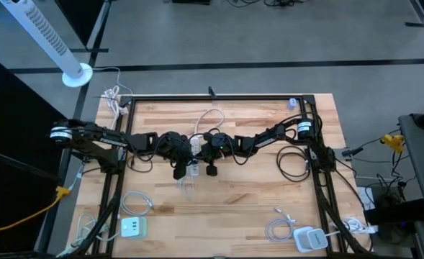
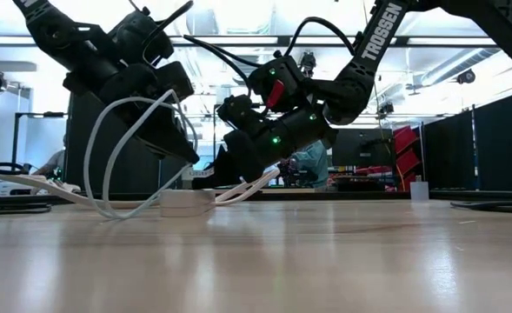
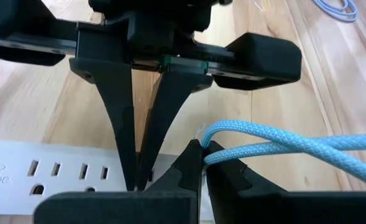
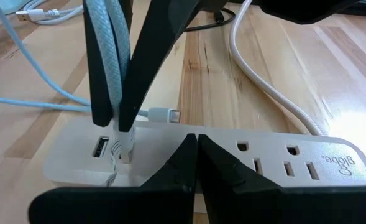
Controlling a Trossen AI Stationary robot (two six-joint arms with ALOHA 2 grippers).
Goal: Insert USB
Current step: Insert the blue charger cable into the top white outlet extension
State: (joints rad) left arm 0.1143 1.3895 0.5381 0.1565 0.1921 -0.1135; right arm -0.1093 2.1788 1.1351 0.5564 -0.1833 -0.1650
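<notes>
1. Right gripper (image 4: 192,146): smooth matte-black tapered fingers pressed together tip to tip with nothing between them, tips resting at the near edge of the power strip (image 4: 263,158).
2. Power strip: flat cream plastic bar with rounded edges, lying on the table (image 1: 240,205). Three-slot outlets run along its top; a USB port (image 4: 100,147) sits at the end nearest the left gripper.
3. Left gripper (image 4: 111,121): long black wedge fingers clamped on the cable (image 3: 282,146) near its plug. The plug end stands upright on the strip just beside the open USB port. Whether it is seated in a socket is hard to judge from here.
4. Cable: pale blue braided cord, doubled into two strands where it leaves the fingers. It arcs up in a loop in front of the left gripper in the low view.
5. A second white plug (image 4: 164,115) lies flat on the wood just behind the strip.
6. Table: light butcher-block planks with visible grain, framed by a black rail.
7. Near edge of the table: two small white adapters (image 1: 132,227) with coiled white cords.
8. Beyond the table: a white tower fan (image 1: 50,39) on grey floor.
</notes>
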